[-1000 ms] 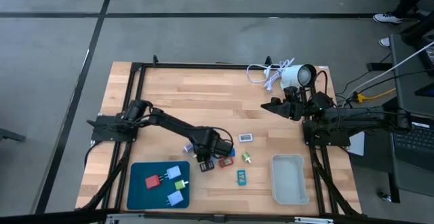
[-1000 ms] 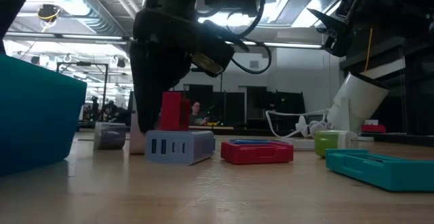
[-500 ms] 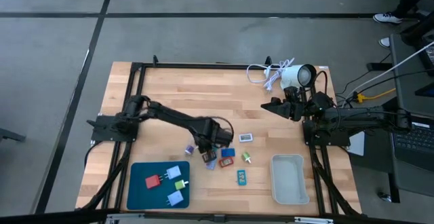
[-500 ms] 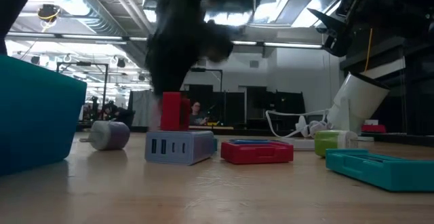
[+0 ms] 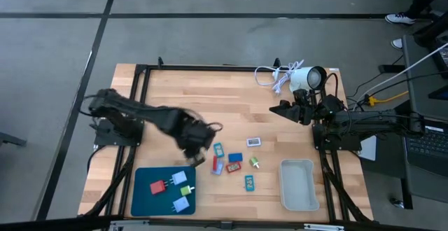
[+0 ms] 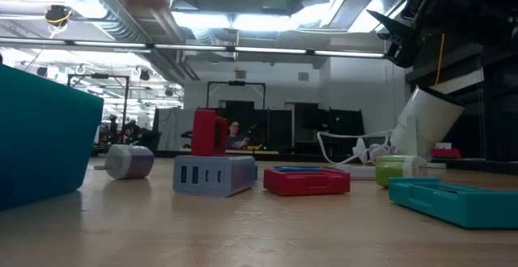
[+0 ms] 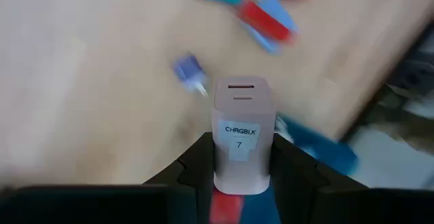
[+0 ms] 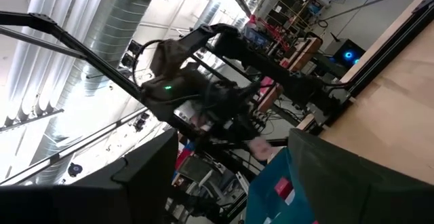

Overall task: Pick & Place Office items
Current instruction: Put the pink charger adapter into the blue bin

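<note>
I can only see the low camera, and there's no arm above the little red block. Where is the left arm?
Observer: Raised over the wooden table, its left tool just beyond the flat teal tray.
Operator: Is it holding anything?
Observer: Yes, a pale pink charger block, pinched between its fingers.
Operator: What's inside the tray?
Observer: A small red piece, a small green piece and two pale blue pieces.
</note>
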Motion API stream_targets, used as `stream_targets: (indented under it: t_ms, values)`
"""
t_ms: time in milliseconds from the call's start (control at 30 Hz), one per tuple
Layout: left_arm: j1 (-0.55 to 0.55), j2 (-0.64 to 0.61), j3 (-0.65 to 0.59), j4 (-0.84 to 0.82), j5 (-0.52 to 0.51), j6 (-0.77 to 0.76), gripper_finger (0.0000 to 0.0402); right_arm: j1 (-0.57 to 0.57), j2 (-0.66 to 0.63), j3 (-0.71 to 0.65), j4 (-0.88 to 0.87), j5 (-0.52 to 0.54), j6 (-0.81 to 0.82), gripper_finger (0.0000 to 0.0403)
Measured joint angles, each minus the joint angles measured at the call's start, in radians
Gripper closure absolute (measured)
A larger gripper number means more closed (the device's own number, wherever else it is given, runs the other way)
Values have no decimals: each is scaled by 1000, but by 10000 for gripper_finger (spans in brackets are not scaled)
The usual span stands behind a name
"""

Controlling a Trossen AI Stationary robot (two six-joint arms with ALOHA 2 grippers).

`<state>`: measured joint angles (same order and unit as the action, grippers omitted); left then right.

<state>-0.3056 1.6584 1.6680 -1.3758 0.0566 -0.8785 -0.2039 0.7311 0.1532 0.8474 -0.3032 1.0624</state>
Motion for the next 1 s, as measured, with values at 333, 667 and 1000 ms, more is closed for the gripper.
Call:
stream_targets:
  t_ms: [333, 667, 1000]
  values:
    - [-367, -28, -40, 112, -187, -510, 298, 0, 0, 0, 0, 26, -22, 119]
    - [-538, 37, -300, 381, -143, -925, 298, 0, 0, 0, -14, 57, 1, 119]
    - [-544, 42, -401, 395, -131, -1037, 182, 0, 0, 0, -20, 60, 16, 119]
